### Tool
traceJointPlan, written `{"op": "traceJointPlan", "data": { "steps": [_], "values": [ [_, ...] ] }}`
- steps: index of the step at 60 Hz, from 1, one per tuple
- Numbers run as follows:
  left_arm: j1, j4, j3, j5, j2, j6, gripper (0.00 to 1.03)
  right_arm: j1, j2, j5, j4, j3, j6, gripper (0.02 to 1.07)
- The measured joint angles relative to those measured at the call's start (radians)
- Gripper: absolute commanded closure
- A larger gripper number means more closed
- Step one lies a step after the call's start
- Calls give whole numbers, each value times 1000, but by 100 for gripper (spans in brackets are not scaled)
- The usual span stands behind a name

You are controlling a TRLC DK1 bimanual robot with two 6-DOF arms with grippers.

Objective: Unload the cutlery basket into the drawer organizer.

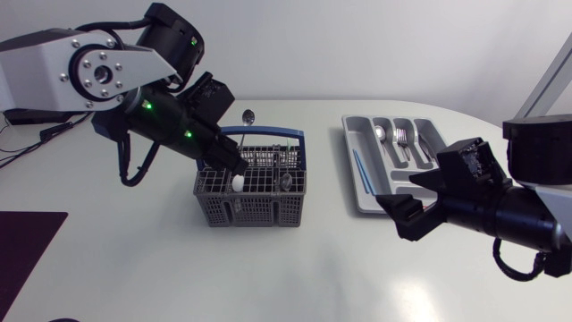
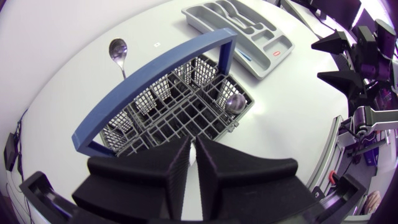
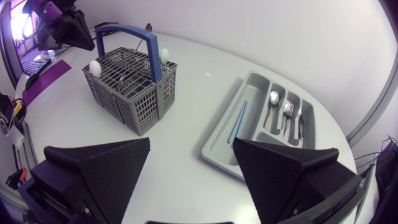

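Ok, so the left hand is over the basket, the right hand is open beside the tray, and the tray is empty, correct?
Not quite. The tray is not empty: the right wrist view shows a blue stick, a spoon, a fork and a knife in its compartments. The rest stands: left hand over the basket, right hand open beside the tray.

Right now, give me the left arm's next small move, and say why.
Probably lower the left claw straight into the basket onto the white-tipped piece right beneath it: the claw hangs just over the grid, that piece stands within reach, and the organizer has room.
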Motion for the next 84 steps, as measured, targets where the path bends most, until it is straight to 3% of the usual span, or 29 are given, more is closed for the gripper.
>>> {"op": "traceJointPlan", "data": {
  "steps": [4, 14, 20, 47, 52, 56, 68, 84],
  "values": [
    [0, 0, 0, 0, 0, 4, 74, 5, 0, 0, 0, -4, 0, 10],
    [-2, -30, 0, 0, 0, 30, 58, 5, 0, 0, 0, -8, 0, 10],
    [-5, -47, 0, -1, 4, 30, 58, 5, 0, 0, 0, -10, 0, 10],
    [-71, -56, 0, -153, 85, 33, 58, 5, 0, 0, 0, -21, 0, 10],
    [-74, -56, 0, -165, 99, 33, 68, 5, -2, 0, 0, -22, 0, 10],
    [-74, -56, 0, -167, 112, 33, 90, 5, -3, 0, 0, -24, 0, 10],
    [-73, -56, 0, -167, 138, 33, 100, 5, -4, 0, 3, -36, 0, 10],
    [-74, -44, 0, -163, 135, 33, 100, 5, -10, 0, 3, -36, 0, 10]
  ]
}}
